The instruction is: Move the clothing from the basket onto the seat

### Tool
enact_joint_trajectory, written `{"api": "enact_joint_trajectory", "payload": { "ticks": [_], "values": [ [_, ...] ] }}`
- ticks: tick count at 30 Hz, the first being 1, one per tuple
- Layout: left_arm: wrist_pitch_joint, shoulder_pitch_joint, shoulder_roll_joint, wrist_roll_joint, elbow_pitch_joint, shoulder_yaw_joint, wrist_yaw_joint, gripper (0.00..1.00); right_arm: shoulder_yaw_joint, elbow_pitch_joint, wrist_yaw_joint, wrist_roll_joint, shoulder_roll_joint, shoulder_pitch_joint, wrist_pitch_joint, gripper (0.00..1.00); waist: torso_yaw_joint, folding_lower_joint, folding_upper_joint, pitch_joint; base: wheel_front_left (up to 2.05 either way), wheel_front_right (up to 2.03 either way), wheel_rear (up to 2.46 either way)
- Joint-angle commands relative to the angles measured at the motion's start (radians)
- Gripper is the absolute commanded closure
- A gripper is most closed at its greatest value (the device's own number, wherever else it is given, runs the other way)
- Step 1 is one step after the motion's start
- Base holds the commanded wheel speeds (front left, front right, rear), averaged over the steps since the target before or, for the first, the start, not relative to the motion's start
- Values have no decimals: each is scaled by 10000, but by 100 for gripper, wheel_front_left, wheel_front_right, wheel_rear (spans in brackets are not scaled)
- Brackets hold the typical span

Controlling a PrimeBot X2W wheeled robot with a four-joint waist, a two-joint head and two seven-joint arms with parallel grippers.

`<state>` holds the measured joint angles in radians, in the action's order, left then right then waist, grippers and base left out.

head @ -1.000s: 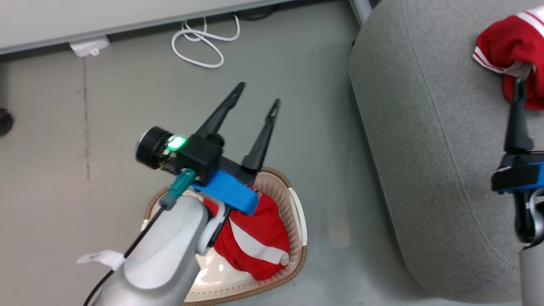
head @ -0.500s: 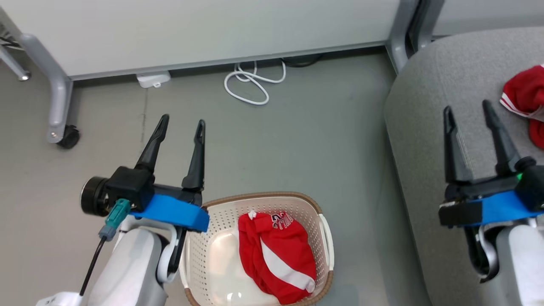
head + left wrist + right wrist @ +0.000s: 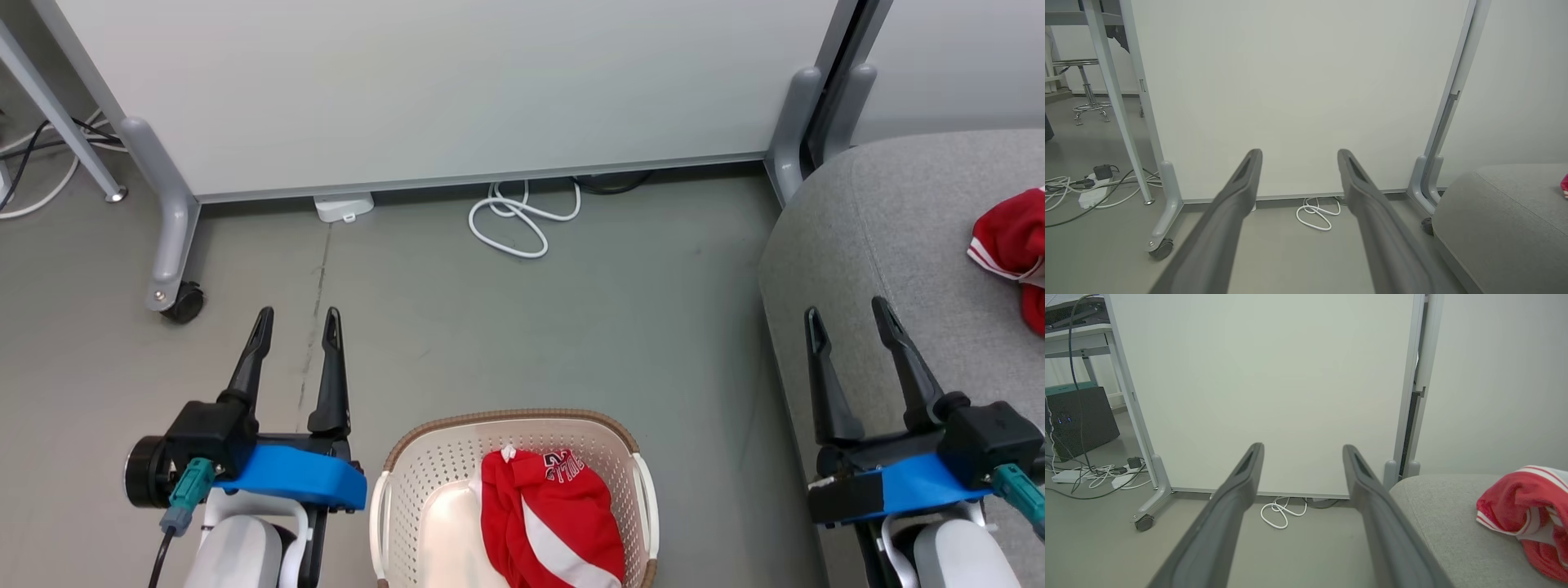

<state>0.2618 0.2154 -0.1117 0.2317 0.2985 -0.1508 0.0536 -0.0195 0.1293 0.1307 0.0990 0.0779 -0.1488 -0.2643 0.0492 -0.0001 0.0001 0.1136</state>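
**While both claws hang open, one red garment lies in the basket and the other on the seat**

Down at the robot's left side, the left claw (image 3: pixel 297 315) is held low over the grey floor (image 3: pixel 571 327), its two dark fingers spread apart with nothing between them. The right claw (image 3: pixel 845 310) is poised the same way on the other side, fingers parted and empty, by the near edge of the seat (image 3: pixel 882 237).

Between the two arms, close in front of the robot's body, the basket (image 3: pixel 506 416) sits on the floor, near the seat's rounded side but apart from it. A red garment (image 3: pixel 547 523) with a white stripe and white lettering is crumpled inside, taking up the basket's right half. The left half shows the bare pale bottom.

A second red garment (image 3: pixel 1008 237) with white trim lies bunched on top of the seat, farther along than the right claw and clear of its fingertips. Beyond, a white partition (image 3: pixel 457 90) on castors stands across the floor, with a loop of white cable (image 3: pixel 522 220) at its foot.
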Motion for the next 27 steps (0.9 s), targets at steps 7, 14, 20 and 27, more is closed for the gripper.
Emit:
{"api": "enact_joint_trajectory", "payload": {
  "ticks": [7,14,20,27],
  "values": [
    [47,-531,261,-296,-36,470,158,0,-90,220,1,-86,-161,557,-3,0,-29,1,-1,-368,0,0,0],
    [47,-662,386,-464,46,665,284,0,-135,315,1,-88,-221,720,-3,0,-40,1,-1,-481,0,0,0],
    [48,-663,461,-588,98,778,409,0,-172,358,3,-79,-248,761,-4,0,-57,1,-1,-569,0,0,0],
    [48,-702,527,-709,123,841,499,0,-175,352,1,-87,-267,783,-4,0,-72,1,-1,-603,0,0,0]
  ]
}}
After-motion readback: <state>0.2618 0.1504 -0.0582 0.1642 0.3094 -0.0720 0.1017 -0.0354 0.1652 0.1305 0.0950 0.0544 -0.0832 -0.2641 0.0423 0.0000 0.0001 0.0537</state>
